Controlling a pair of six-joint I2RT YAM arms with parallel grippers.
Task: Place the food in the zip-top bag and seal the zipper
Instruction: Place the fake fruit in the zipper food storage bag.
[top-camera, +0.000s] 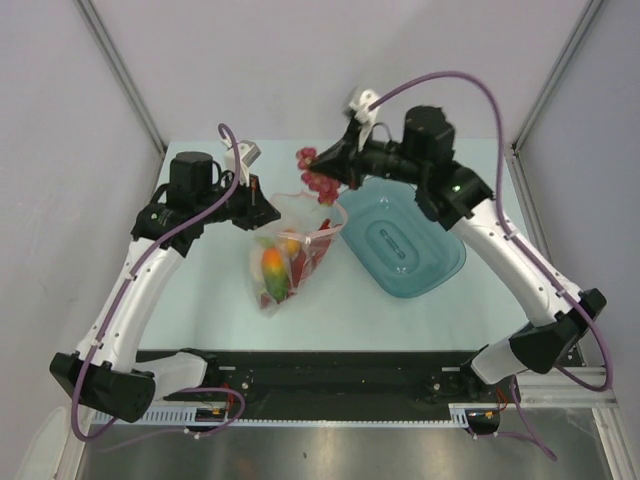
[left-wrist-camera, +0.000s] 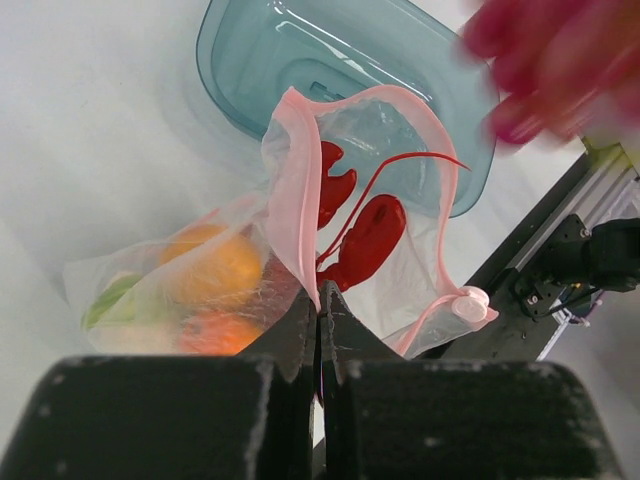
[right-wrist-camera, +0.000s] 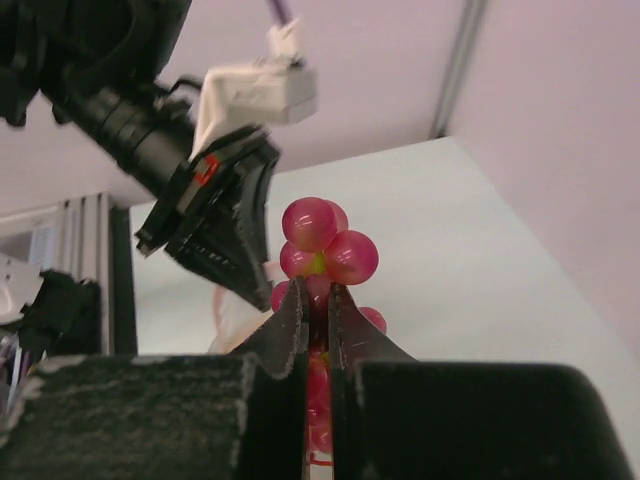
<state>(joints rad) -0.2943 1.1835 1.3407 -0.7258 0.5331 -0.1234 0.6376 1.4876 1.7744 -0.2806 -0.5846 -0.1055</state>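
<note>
1. Both arms had white link shells and black joints: left arm (top-camera: 135, 290), right arm (top-camera: 520, 255).
2. A purple cable (top-camera: 450, 73) ran along each arm.
3. Each claw had black tapered fingers: left claw (left-wrist-camera: 320, 305), right claw (right-wrist-camera: 317, 295).
4. A small white camera block (top-camera: 362, 100) sat on each wrist.

Pale table (top-camera: 200, 310); the zip-top bag (top-camera: 283, 262) lies near its middle; a blue bowl (top-camera: 402, 243) just beside, toward the right edge.
</note>
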